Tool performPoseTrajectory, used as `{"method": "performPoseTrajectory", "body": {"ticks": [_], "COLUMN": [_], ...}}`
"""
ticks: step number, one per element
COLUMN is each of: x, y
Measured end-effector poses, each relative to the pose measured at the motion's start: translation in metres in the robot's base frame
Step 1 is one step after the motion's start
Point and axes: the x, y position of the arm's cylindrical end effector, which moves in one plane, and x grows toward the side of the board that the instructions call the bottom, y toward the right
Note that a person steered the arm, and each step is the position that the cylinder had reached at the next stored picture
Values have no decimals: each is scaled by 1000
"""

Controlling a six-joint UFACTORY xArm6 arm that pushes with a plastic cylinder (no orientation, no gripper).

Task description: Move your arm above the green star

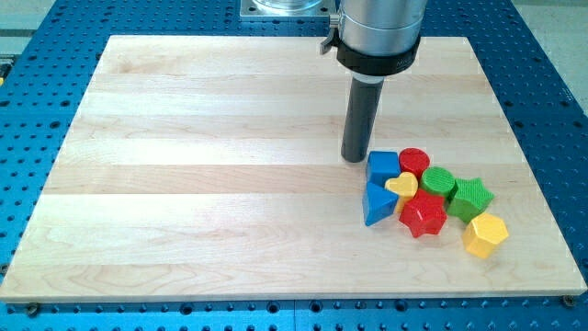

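My tip (355,158) is down on the table (202,184), just left of the blue cube (383,165) at the far-left edge of the cluster. No jaws here to tell apart or together, only a bare rod. The green star (471,197) sits on the cluster's right side, beside the green cylinder (438,181) and just beyond the yellow hexagon (485,234), apart from my tip.

wooden board (211,175), pale planks, lying on a blue perforated bench (551,83). on the board, toward the view's lower right, one tight cluster of blocks: blue cube (382,165); red cylinder (414,160) just beside it; yellow heart (401,187); green cylinder (438,181); green star (471,196); blue triangular block (377,203); red star (424,214); yellow hexagonal block (485,234), at the cluster's lower right edge. my tip (355,159) rests on the board just left of the blue cube.
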Motion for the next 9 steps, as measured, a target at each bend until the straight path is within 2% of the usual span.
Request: {"method": "performPoseTrajectory", "body": {"ticks": [3,5,6,8,9], "x": [3,-26,-27,-44,-21], "y": [-1,-5,-5,86,129]}}
